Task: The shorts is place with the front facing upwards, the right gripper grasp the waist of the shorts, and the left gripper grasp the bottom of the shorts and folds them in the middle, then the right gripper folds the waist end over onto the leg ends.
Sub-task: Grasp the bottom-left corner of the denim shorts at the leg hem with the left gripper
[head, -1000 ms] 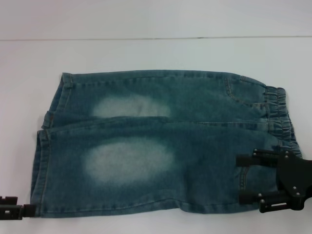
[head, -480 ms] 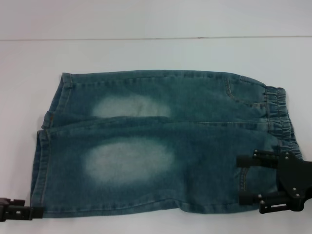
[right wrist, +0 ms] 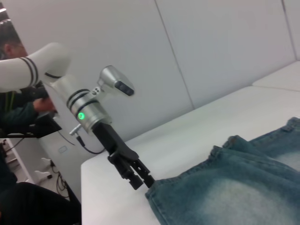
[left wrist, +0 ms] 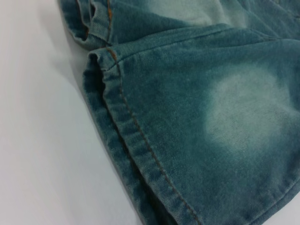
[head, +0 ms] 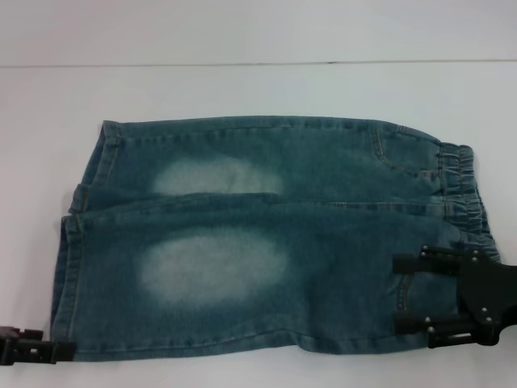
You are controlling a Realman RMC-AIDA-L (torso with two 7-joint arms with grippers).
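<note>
The blue-green denim shorts (head: pixel 258 234) lie flat on the white table, with two pale faded patches facing up. The waist (head: pixel 464 190), a puckered elastic band, is at the right end. The bottom of the shorts (head: pixel 69 267), two flat stitched hems, is at the left end and fills the left wrist view as a hem (left wrist: pixel 136 154). My right gripper (head: pixel 397 293) stands open over the near waist corner by the pocket, one finger on each side of a wide gap. My left gripper (head: pixel 48 350) is at the near hem corner; the right wrist view shows the left gripper (right wrist: pixel 144 180) touching that corner.
The white table (head: pixel 242 89) extends beyond the shorts on the far side and to the left. In the right wrist view a person (right wrist: pixel 18 112) sits past the table's end, behind the left arm, with a white panelled wall behind.
My left gripper has lowered a little at the hem's near corner. The right gripper and the shorts have hardly moved.
</note>
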